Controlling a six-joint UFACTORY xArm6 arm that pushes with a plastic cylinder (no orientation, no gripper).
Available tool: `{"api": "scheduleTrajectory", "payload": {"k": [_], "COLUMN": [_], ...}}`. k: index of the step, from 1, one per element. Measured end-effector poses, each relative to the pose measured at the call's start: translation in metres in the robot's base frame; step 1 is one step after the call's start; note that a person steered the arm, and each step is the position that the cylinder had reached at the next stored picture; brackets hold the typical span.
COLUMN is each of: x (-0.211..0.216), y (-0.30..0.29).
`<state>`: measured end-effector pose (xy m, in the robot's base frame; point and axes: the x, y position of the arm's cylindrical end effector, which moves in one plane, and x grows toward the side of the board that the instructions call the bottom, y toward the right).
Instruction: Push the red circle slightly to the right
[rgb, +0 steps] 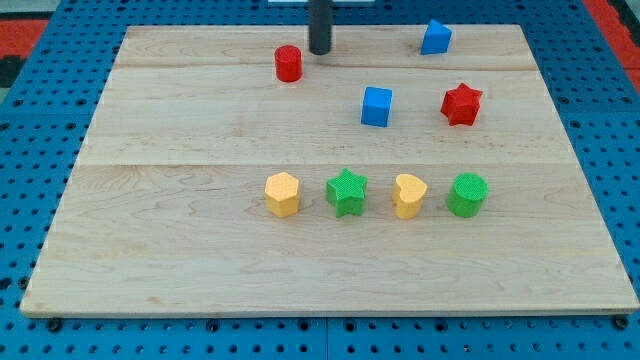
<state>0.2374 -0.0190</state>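
The red circle (288, 63) is a short red cylinder standing near the view's top, left of centre, on the wooden board (180, 230). My tip (319, 51) is the lower end of a dark rod coming down from the view's top edge. It stands just to the right of the red circle and slightly above it in the view, with a small gap between them.
A blue block (435, 38) sits at the top right. A blue cube (376, 106) and a red star (461, 104) lie right of centre. Lower down stand a row: yellow hexagon (282, 194), green star (346, 192), yellow heart (408, 195), green circle (466, 195).
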Motion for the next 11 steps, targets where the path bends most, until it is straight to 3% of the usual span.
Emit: {"api": "scheduleTrajectory", "payload": {"k": [3, 4, 5, 6, 8, 10, 11], "x": [0.082, 0.053, 0.053, 0.082, 0.098, 0.112, 0.144], "y": [-0.030, -0.043, -0.100, -0.109, -0.095, -0.026, -0.049]}}
